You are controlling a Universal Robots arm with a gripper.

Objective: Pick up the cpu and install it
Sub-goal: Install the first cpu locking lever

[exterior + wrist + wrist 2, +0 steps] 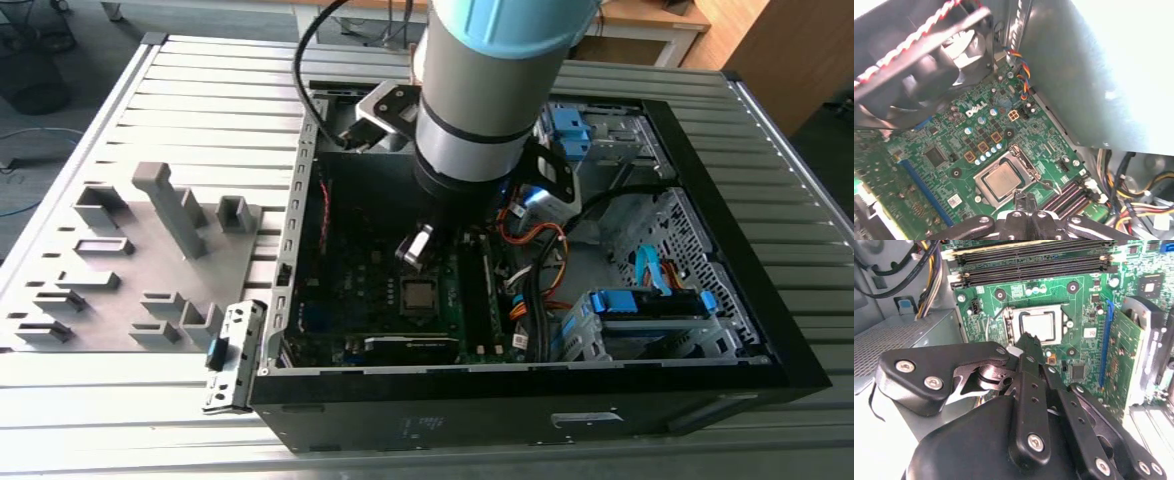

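Observation:
The cpu lies flat in the socket on the green motherboard, its pale metal face up, inside the open computer case. Both wrist views show the cpu seated within the socket frame. My gripper hangs above the board, just off the socket and apart from the chip. Its black fingers meet at the tip in both wrist views, so the gripper is shut with nothing between them.
A grey fixture plate with upright blocks lies at the exterior view's left. Inside the case are a black fan, memory slots, a blue-edged expansion card, cable bundles and blue drive cages.

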